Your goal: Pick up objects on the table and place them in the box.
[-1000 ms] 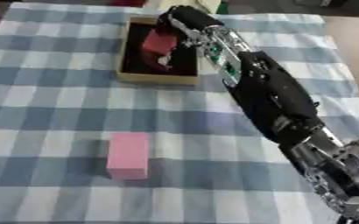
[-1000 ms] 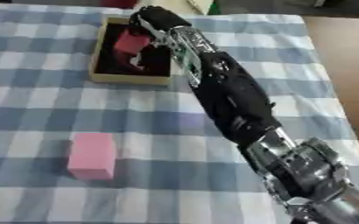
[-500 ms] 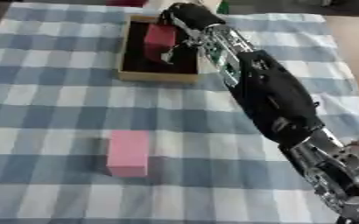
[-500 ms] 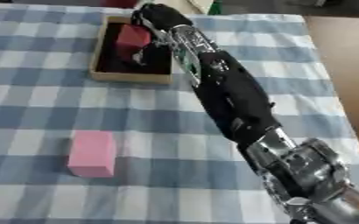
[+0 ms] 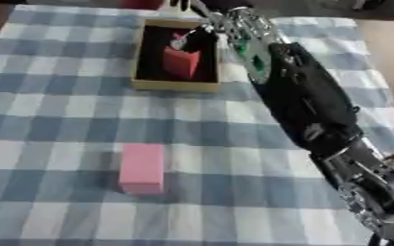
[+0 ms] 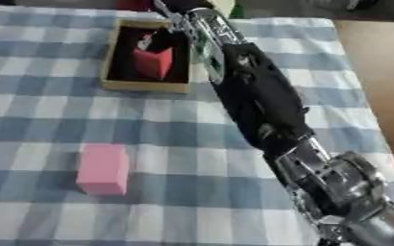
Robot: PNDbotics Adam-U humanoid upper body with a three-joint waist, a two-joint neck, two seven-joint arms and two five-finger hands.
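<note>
Red block point(image 5: 180, 62) lower now — in box point(image 5: 172, 85)

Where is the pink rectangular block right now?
The pink rectangular block lies on the checked tablecloth at lower left, apart from the wooden box farther back.

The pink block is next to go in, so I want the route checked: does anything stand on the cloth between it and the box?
Nothing visible does. The pink block lies alone on the checked cloth, and only bare cloth shows between it and the box. The right robot hand is over the box, where a red block already lies.
</note>
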